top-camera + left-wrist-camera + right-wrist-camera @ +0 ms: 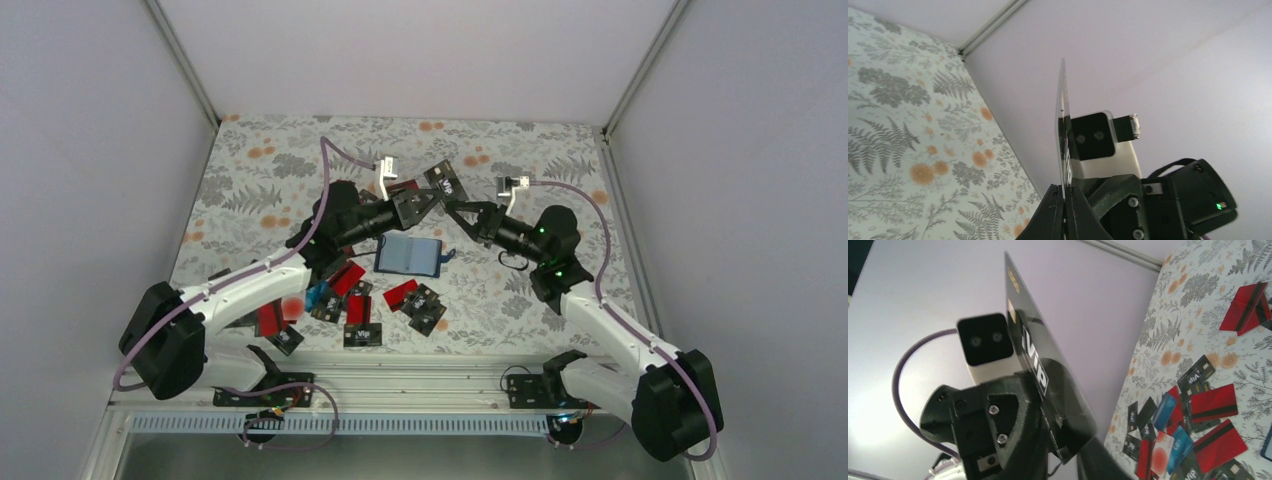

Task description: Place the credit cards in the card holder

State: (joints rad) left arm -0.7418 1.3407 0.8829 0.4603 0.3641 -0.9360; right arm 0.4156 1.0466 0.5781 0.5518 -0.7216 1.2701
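Black VIP card [445, 180]: above counter [260, 170], clenched in left fingers [1048, 216]; right fingers [468, 218] adjacent, grip cannot be told.

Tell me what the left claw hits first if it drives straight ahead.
Probably the right claw, facing it head-on just beyond the black VIP card that the left claw grips. The gap between them is hard to judge.

Top view: high, behind the arm bases [165, 345], looking down over the whole table [270, 180] to the far wall [420, 55]. Wrist views: close, well above the table, roughly level, rolled sideways, facing each other across one black card [1063, 125]. Left sees right wrist camera [1093, 136]; right sees left wrist camera [984, 342], plus near-left table.
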